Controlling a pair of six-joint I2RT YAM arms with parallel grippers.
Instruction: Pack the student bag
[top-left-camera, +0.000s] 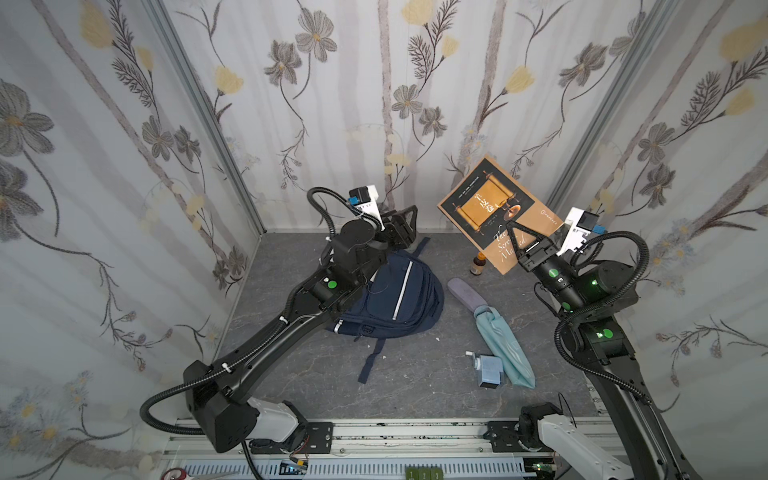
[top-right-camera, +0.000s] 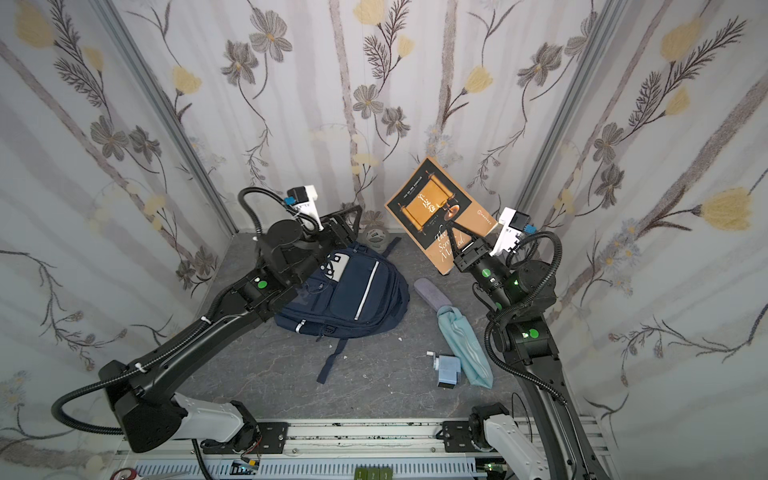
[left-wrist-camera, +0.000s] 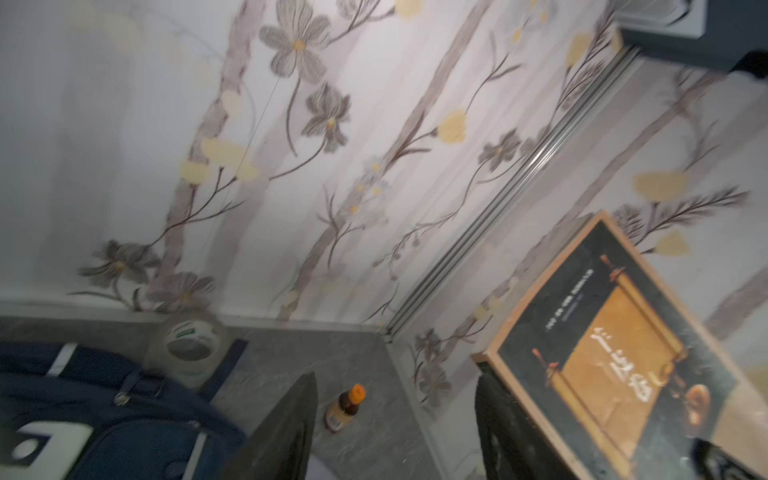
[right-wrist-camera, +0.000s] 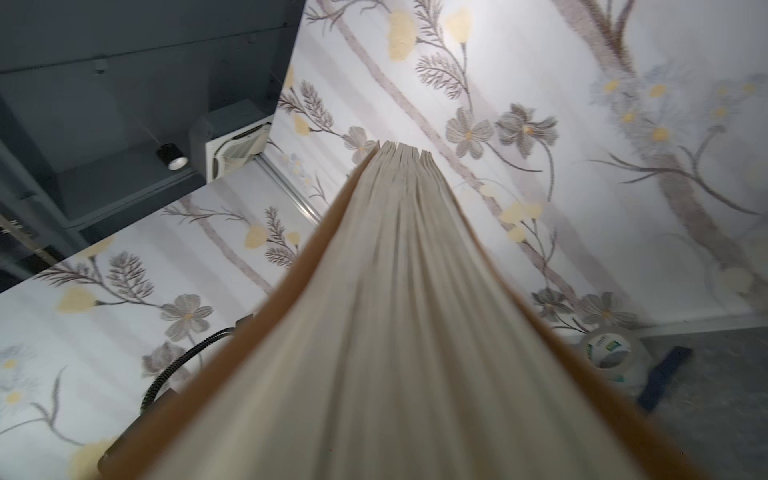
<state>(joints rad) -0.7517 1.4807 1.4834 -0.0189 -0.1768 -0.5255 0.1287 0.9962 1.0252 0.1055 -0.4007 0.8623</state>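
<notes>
The student bag (top-left-camera: 399, 299) lies flat on the grey counter (top-left-camera: 415, 386), front pockets up. One dark strap trails loose from its near end, and the left arm's wrist crosses above its left side. The left claw (top-left-camera: 404, 222) hovers over the bag's far end, jaws apart with nothing between them, as the left wrist view shows. To the bag's right and raised clear of the counter, the right claw (top-left-camera: 516, 235) is clamped at the middle of the lower edge of a tan book (top-left-camera: 486, 203), tilted with its dark cover facing both top views. A clear tape roll (top-right-camera: 376, 239) sits just beyond the bag's far end. A small orange-capped bottle (top-left-camera: 478, 264), a lilac case (top-left-camera: 467, 293) and a folded teal umbrella (top-left-camera: 505, 347) lie to the bag's right, apart from it.
</notes>
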